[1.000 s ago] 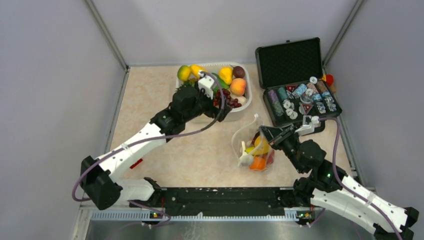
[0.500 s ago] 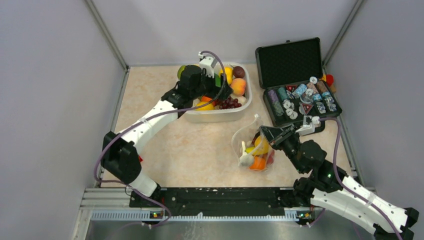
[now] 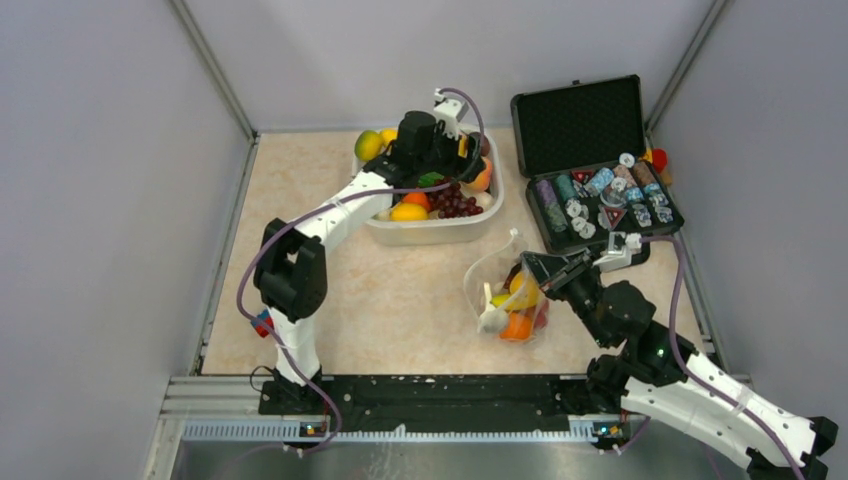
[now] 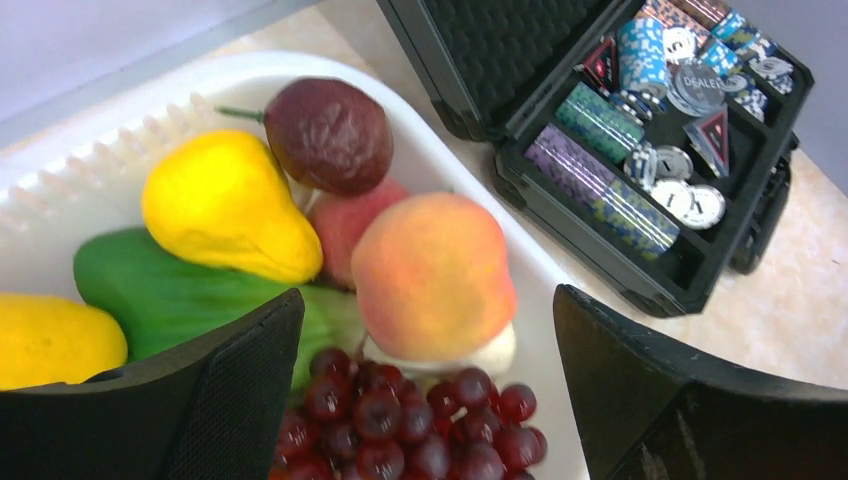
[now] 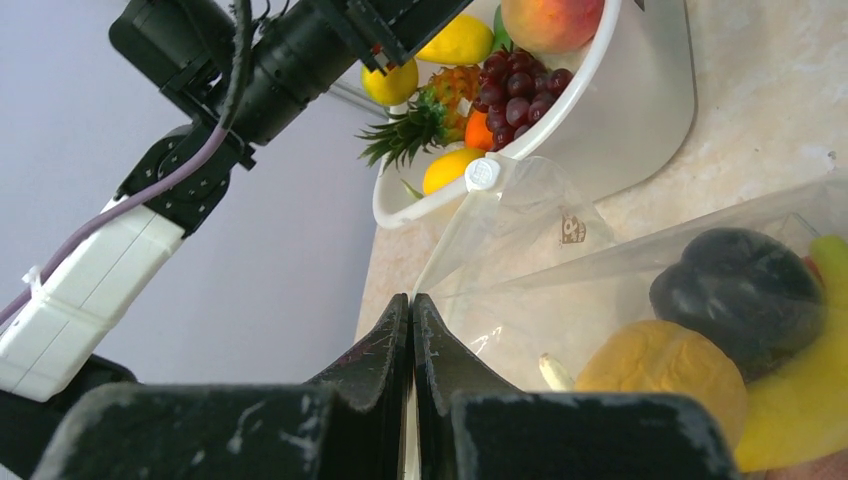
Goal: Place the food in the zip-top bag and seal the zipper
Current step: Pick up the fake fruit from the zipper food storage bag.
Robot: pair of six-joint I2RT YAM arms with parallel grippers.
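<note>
Left gripper [image 4: 428, 295] is hovering over the far right end of the white tub [image 3: 430, 235], fingers spread wide with nothing between them and the peach [image 4: 430, 275] sitting right below the gap. Tub is sitting at far centre. Black case [image 3: 585, 120] is lying open just right of it, its tray holding rows of chips [image 4: 610, 195]. Left arm is covering part of the tub from above. Counted in the left wrist view: one peach, one yellow pear [image 4: 225, 205], one dark maroon fruit [image 4: 330, 135], one bunch of grapes [image 4: 400, 420], one green piece [image 4: 170, 295], one yellow fruit [image 4: 50, 340] at the left edge. One zip-top bag [image 3: 495, 290] is lying near, right of centre, holding several fruits: yellow, orange, dark purple. Right gripper [image 5: 411, 310] is pinching tight on the bag's edge, by the zipper [image 5: 445, 240]. One small red object [image 3: 657, 158] is peeking out behind the case.
</note>
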